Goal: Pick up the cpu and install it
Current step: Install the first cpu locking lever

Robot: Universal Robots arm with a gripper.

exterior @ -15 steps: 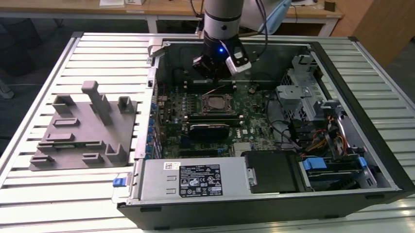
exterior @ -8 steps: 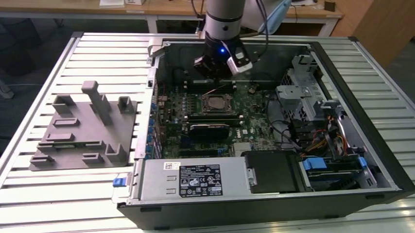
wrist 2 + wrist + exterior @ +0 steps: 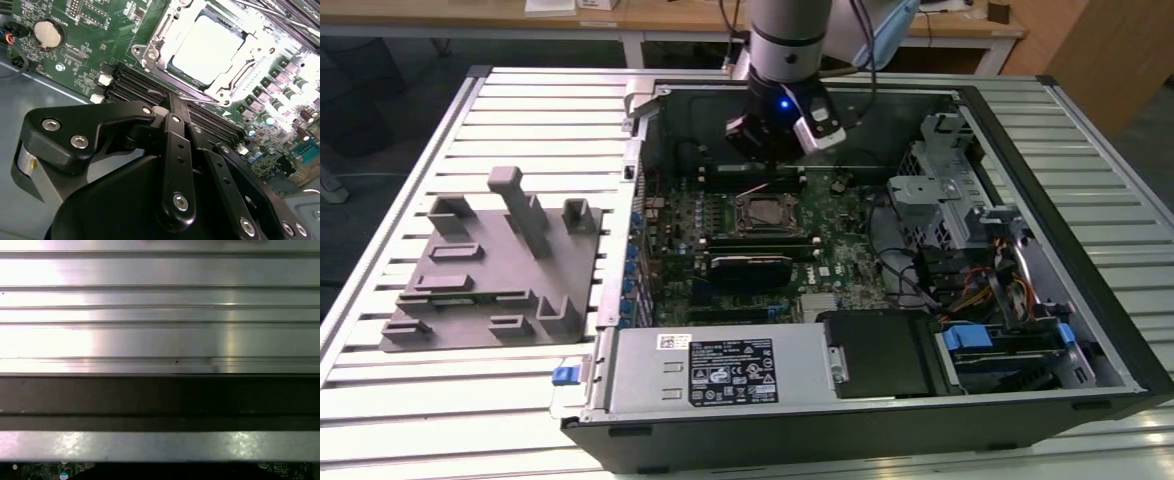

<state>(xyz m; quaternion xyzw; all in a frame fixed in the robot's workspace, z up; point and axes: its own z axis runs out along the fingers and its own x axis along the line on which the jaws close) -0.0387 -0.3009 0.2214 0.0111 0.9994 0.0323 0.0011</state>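
A ribbed metal table (image 3: 400,200) is carrying the whole scene, and its bright slats (image 3: 160,305) are running across the first wrist view. On it an open computer case (image 3: 1067,200) is lying on its side, with the green motherboard (image 3: 841,240) facing up inside. A grey moulded fixture (image 3: 480,270) is sitting on the table outside the case, well apart from the arm, on the exterior view's left. A power supply box (image 3: 720,368) is occupying the near edge of the case, and a drive cage with blue tabs (image 3: 987,335) is sitting at the exterior view's right.

The arm (image 3: 787,30) is reaching down into the case, and the gripper (image 3: 767,150) is hanging over the far part of the board. Its black linkage (image 3: 175,165) is crowding the second wrist view; the jaws are pressed together, but whether anything is pinched between them cannot be told.

The socket frame (image 3: 150,52) is lying just beyond the jaws, past the black memory slots (image 3: 135,82) that are running between. The cpu (image 3: 207,47) is sitting flat inside that frame, its pale top glaring in the light; in the exterior view the cpu (image 3: 761,211) is showing below the gripper, apart from it. A round coin battery (image 3: 47,34) is resting on the board off to one side of the jaws.
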